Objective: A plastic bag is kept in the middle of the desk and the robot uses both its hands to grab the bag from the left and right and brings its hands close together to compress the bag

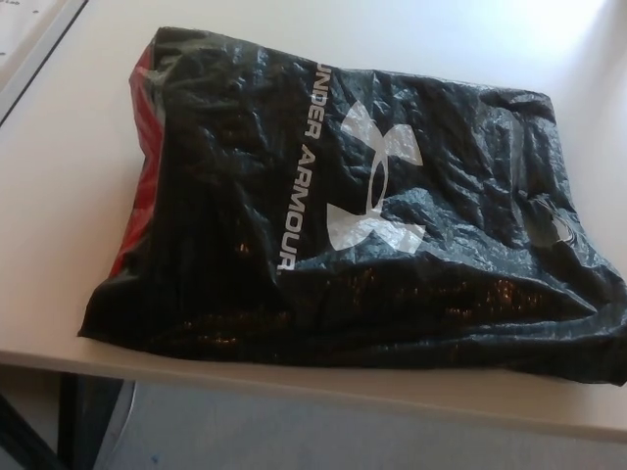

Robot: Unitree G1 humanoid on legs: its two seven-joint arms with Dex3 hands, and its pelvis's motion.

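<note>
A large black plastic bag (pixel 353 206) lies flat on the pale desk (pixel 69 186), filling most of the head view. It carries a white logo and white lettering along its middle. A red strip shows along its left edge. The bag's surface is wrinkled and puffed. Its right end runs to the picture's right edge. Neither of my hands shows in the view.
The desk's front edge (pixel 294 377) runs across the bottom of the picture, with grey floor (pixel 294 431) below it. A dark desk leg (pixel 69 411) stands at the lower left. A white object's edge (pixel 24 39) lies at the top left corner.
</note>
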